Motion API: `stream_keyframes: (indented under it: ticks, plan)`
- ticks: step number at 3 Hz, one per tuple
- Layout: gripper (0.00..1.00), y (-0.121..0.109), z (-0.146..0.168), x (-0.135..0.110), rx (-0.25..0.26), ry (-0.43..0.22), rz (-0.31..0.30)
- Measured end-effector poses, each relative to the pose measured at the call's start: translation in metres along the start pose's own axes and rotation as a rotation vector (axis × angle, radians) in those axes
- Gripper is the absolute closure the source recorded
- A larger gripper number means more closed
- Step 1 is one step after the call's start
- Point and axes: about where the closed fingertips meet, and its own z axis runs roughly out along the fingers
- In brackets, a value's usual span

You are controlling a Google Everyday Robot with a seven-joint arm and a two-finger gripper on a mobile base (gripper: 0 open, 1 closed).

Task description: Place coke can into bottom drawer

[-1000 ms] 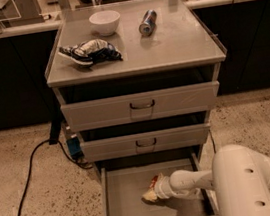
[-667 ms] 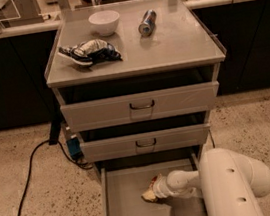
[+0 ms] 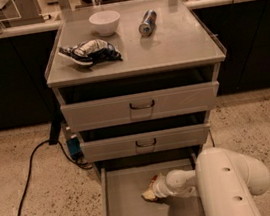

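While the white arm is reaching in from three o'clock, we are finding its gripper (image 3: 155,191) low over the middle of the wide grey metal bottom drawer (image 3: 126,208). The small orange-tinged metal coke can (image 3: 148,195) is sitting at the gripper's nine o'clock tip, and we cannot tell whether it is being clamped or released. We are judging the can light, thin-walled, slippery and easily dented, so a gentle hold across its mid-body is looking best.

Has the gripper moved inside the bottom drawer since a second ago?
No. The gripper sits at the same spot over the bottom drawer floor, near the centre; only the white arm housing has shifted left against the cabinet.
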Motion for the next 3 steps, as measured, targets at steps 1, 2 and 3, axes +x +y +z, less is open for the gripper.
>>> stream_keyframes:
  ticks: [1,2,3]
  plan:
    - [0.58,0.0,0.0,0.0,0.0,0.0,0.0]
    - [0.35,0.0,0.0,0.0,0.0,0.0,0.0]
    - [0.11,0.0001,0.0001,0.0,0.0,0.0,0.0]
